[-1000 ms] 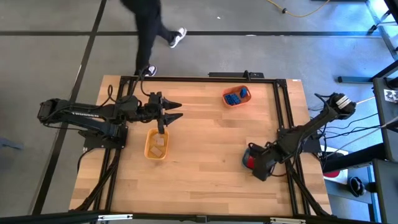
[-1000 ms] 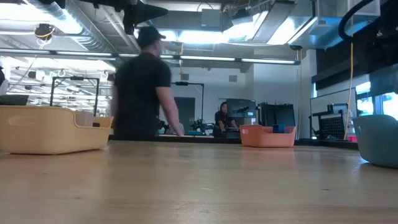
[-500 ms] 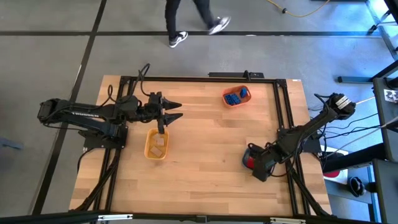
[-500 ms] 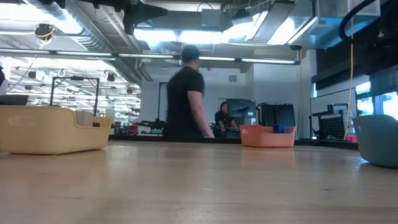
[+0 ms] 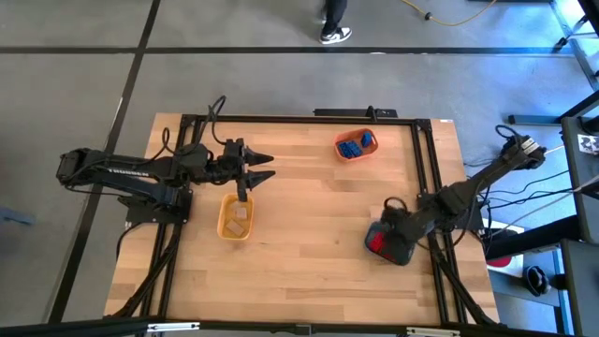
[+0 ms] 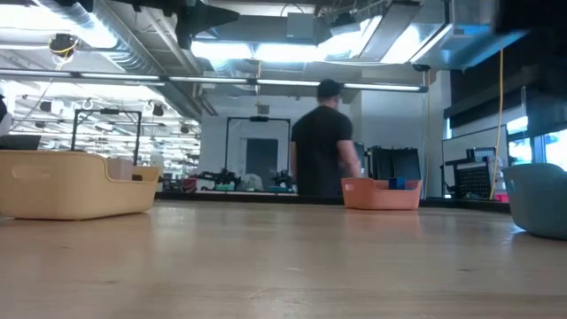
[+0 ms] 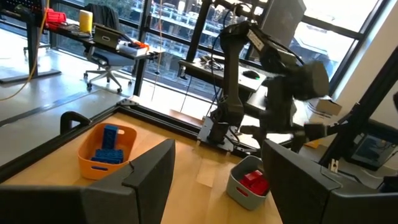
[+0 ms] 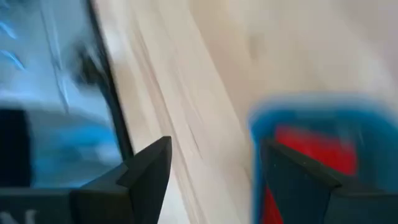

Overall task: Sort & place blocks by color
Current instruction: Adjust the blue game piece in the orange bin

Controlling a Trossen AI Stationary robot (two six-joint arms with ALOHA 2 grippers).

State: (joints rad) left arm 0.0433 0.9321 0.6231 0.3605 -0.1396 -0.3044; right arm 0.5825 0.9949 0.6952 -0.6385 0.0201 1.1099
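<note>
Beige blocks point(image 5: 237, 217) lie in the yellow tray point(image 5: 233, 231). Blue blocks point(image 5: 354, 146) lie in the orange tray point(image 5: 367, 150), also seen as blue blocks point(image 7: 107, 146) in the left wrist view. Red blocks point(image 5: 377, 242) lie in the slate-blue tray point(image 5: 386, 256). My left gripper point(image 5: 271, 167) is open and hovers just beyond the yellow tray's far end, pointing toward the table's right. My right gripper point(image 5: 391, 208) is open and sits above the slate-blue tray's far side; its own view shows the red blocks point(image 8: 311, 149) beside its fingers.
The three trays stand apart on the wooden table point(image 5: 309, 262), with bare wood between them in the middle and along the near edge. A black frame point(image 5: 426, 168) runs along the table's sides. A person point(image 6: 323, 137) walks past beyond the far edge.
My right arm has risen a little over the slate-blue tray, partly uncovering the red blocks in it. Beyond the far edge the person has walked from left to right. My left arm has kept still.
</note>
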